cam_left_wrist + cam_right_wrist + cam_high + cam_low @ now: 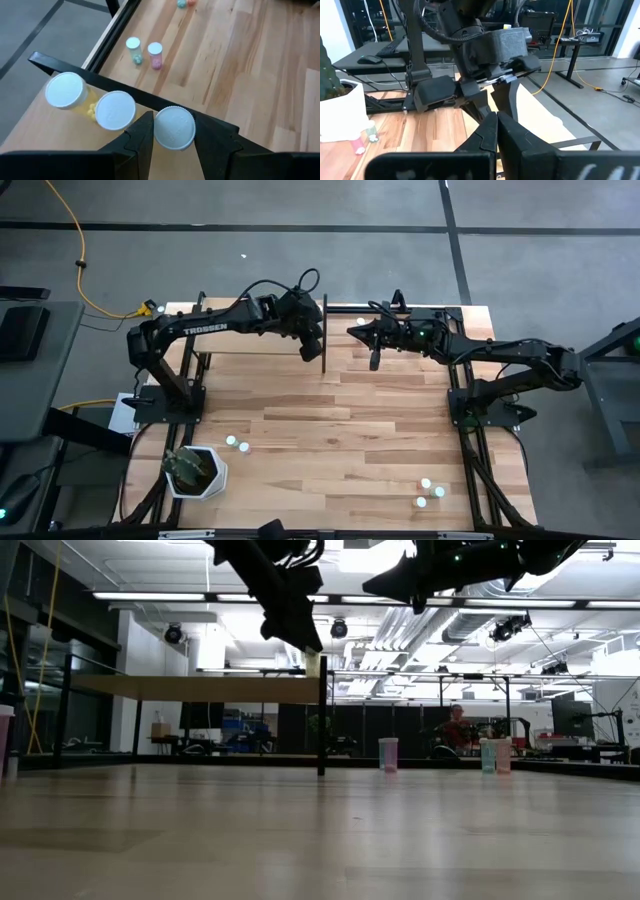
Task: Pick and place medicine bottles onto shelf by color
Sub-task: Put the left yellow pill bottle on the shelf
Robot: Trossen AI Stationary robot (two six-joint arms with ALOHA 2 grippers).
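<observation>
My left gripper point(174, 150) point(313, 343) is over the right end of the light-wood shelf point(35, 135) point(200, 688), shut on a white-capped medicine bottle point(174, 127). Two more white-capped bottles point(65, 90) point(115, 110) with yellow contents stand on the shelf board beside it. My right gripper point(496, 131) point(355, 330) hovers shut and level just right of the shelf's black post point(325, 330), holding nothing. Other bottles point(133, 49) point(155, 54) stand on the tabletop below. My left gripper pinches the bottle between its two fingers point(142, 137), which stand on opposite sides of it at its white cap point(158, 131). They come slanting down from above. The bottle is upright, cap up, at the shelf's edge; I cannot tell whether its bottom rests on the board.
A white pot with a green plant point(195, 470) stands at the table's near left. Two bottles point(237, 444) stand beside it, and three bottles point(428, 492) stand near the front right. The shelf's black frame bar point(100, 82) runs just beyond the held bottle.
</observation>
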